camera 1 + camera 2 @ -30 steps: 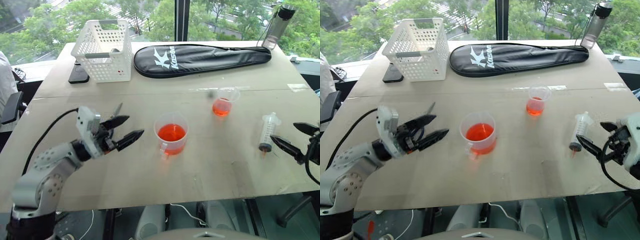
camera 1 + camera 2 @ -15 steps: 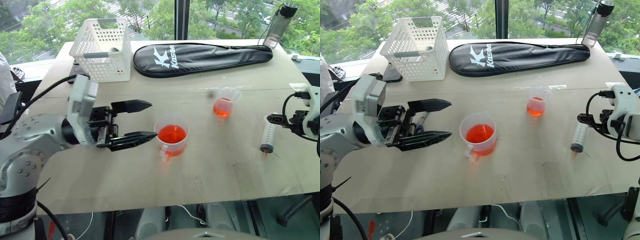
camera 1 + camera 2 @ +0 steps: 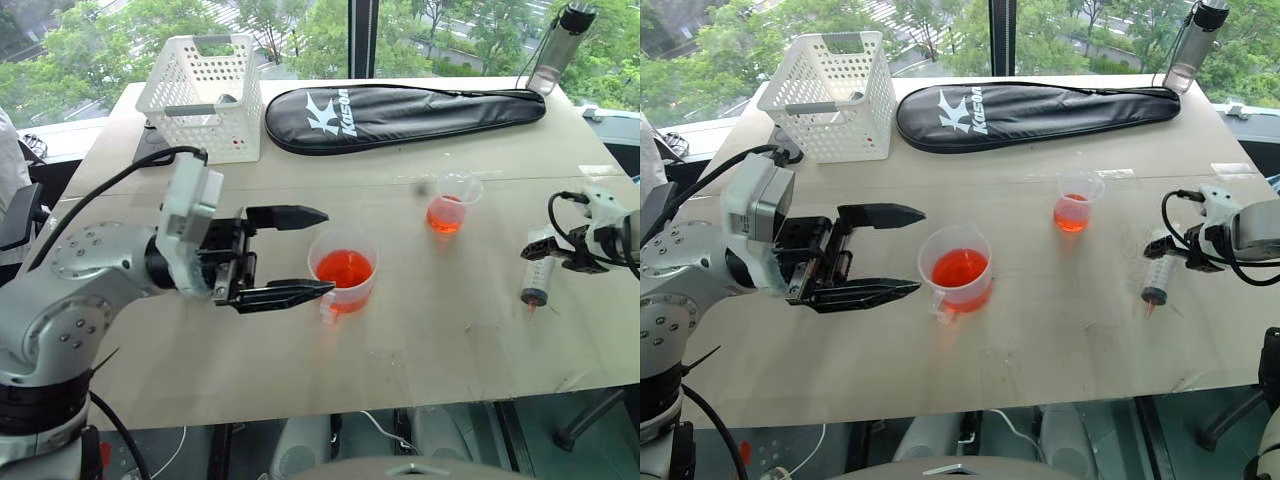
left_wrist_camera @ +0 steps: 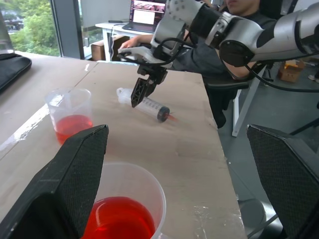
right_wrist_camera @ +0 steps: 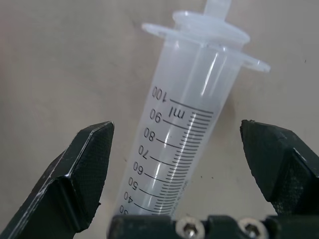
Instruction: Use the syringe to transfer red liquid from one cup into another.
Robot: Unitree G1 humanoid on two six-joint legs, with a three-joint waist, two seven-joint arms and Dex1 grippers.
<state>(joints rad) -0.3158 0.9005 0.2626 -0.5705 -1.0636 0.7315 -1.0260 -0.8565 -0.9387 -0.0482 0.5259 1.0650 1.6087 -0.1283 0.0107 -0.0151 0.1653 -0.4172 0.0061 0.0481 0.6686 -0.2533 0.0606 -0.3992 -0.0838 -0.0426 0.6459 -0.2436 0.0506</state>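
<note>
Right hand (image 5: 174,149) now lowered, splayed wide astride clear ribbed-scale syringe (image 5: 184,134) on matte tabletop (image 3: 450,320)

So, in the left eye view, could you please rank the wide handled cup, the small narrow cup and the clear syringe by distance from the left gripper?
1. Wide clear handled cup, beside the left gripper
2. Small narrow clear cup, farther right
3. Clear plastic syringe, near the table's right edge

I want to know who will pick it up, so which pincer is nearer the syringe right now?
Right. The right pincer hangs over the syringe, open, one finger to each side of the barrel. The left pincer is across the table, open beside the handled cup.
</note>
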